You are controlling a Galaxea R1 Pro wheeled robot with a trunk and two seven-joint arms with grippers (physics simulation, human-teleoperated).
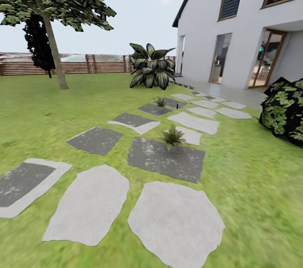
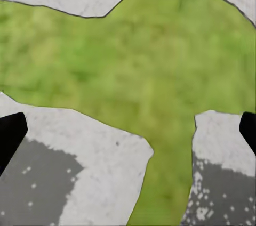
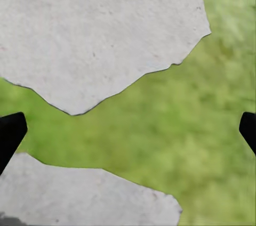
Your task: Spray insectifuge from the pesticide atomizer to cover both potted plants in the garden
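Note:
Two potted plants stand on the garden's stepping slabs. The nearer potted plant (image 1: pixel 173 136) sits at the far edge of a dark slab (image 1: pixel 166 159). The farther potted plant (image 1: pixel 160 102) is on a dark slab further up the path. The pesticide atomizer stands on the slabs just right of the farther potted plant. In the left wrist view my left gripper (image 2: pixel 128 130) is open, with its dark fingertips (image 2: pixel 10 132) far apart above grass and slabs and nothing between them. My right gripper (image 3: pixel 128 130) is open too, with empty fingertips (image 3: pixel 10 130) over a pale slab (image 3: pixel 96 34) and grass.
A large dark plant with white-striped leaves (image 1: pixel 151 70) grows at the path's far end. There is a tree (image 1: pixel 54 49) at the left, a wooden fence (image 1: pixel 84 64) behind, a white house (image 1: pixel 240 28) at the right and a dark bush (image 1: pixel 284 110) at the right edge. Lawn (image 1: pixel 42 112) spreads to the left.

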